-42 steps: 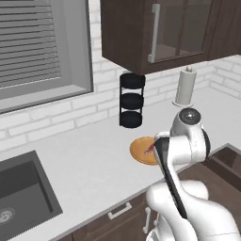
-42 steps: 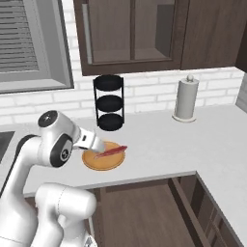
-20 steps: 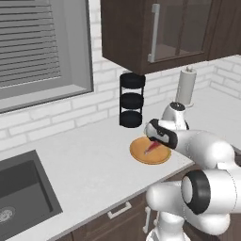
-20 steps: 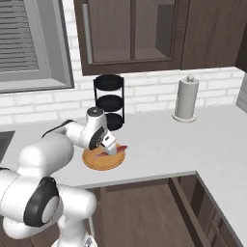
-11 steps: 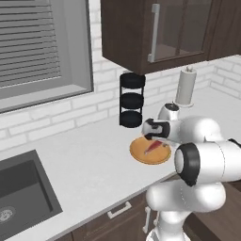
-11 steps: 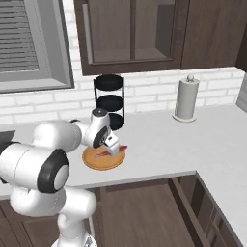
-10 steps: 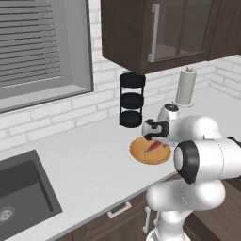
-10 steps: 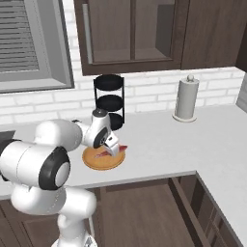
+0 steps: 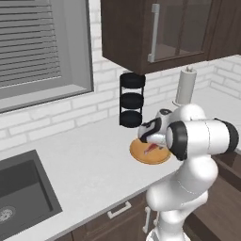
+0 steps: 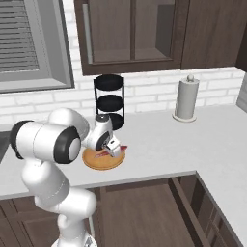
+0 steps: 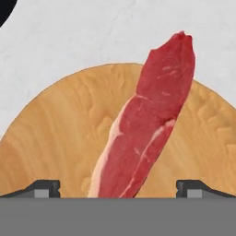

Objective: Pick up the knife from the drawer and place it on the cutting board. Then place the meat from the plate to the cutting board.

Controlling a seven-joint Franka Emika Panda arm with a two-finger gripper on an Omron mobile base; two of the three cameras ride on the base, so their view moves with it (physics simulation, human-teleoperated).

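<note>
We see a home kitchen: a sink (image 9: 21,200) set in a pale bench (image 9: 89,169), brick backsplash (image 10: 144,96), dark wall cabinets (image 9: 155,30).

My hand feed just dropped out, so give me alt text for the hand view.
A red-pink strip of meat lies diagonally on the round orange-tan plate, on a white counter. The open pincer straddles the meat's near end.
</note>
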